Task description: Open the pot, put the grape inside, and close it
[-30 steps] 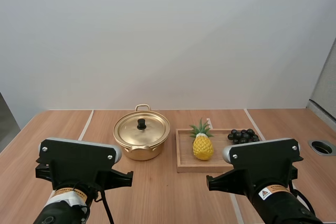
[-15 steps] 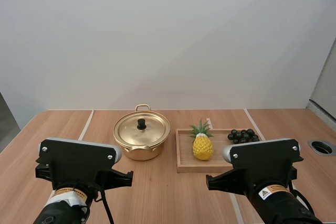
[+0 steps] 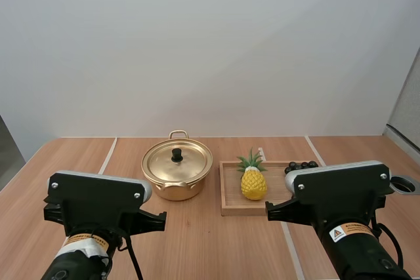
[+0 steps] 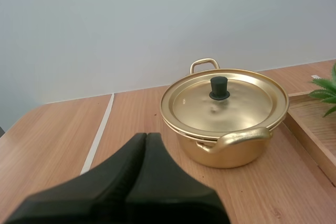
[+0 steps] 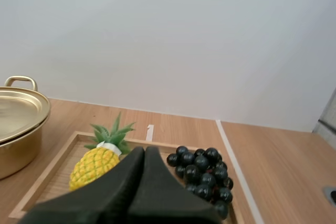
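At the 7 o'clock side of the desk [image 3: 210, 247] the left arm [image 3: 98, 204] sits low and near. The left end effector [image 4: 146, 137] is closed on nothing, its two black fingers pressed together into one dark wedge above the bare wood. The pot [image 3: 177, 175], gold and round, stands on the desk ahead of that wedge at about 1 o'clock, well apart from the tips. Its lid [image 4: 224, 101] sits flat on the rim with the black knob [image 4: 219, 88] upright in the middle. One loop handle [image 4: 239, 139] faces the end effector and the other points away at 12 o'clock. Just beside the pot, at its 3 o'clock, lies the wooden tray [image 3: 230, 205]. The yellow pineapple [image 3: 253, 184] rests in the tray, its green crown pointing towards 12 o'clock. The grapes [image 5: 202, 174], a dark bunch, lie at the tray's 2 o'clock corner, near the pineapple but not touching it. In the high view the right arm [image 3: 341, 198] partly hides them. The right end effector [image 5: 145, 150] is also closed on nothing, fingers together as one wedge. It hangs over the tray's near side, with the grapes just beyond its tips at about 1 o'clock and the pineapple at about 10 o'clock. The pot is well off at its 9 o'clock.
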Tool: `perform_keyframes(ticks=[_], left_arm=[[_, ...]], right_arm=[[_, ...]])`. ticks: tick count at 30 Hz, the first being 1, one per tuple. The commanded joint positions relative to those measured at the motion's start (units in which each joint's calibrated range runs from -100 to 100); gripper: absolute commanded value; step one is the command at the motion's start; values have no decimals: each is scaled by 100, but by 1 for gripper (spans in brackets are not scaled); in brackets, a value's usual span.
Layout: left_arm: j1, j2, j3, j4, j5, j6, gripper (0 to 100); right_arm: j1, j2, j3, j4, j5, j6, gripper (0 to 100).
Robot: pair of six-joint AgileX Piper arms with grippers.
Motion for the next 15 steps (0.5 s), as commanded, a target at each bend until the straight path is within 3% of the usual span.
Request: perform_keyframes(ticks=[1,5,9,15], left_arm=[[-11,-38,10,35,-123,-58,0],[-11,-38,10,35,-444,-58,0],[-11,-38,10,47,-1947,229,0],[-11,-38,10,131,-4447,1539,0]], right_arm=[[7,-38,0,-181,-216,16,0],[7,-38,0,-489,-216,-16,0],[7,-38,0,-1824,-791,-228,0],[7,-38,-66,-1998,-2786,-298,0]])
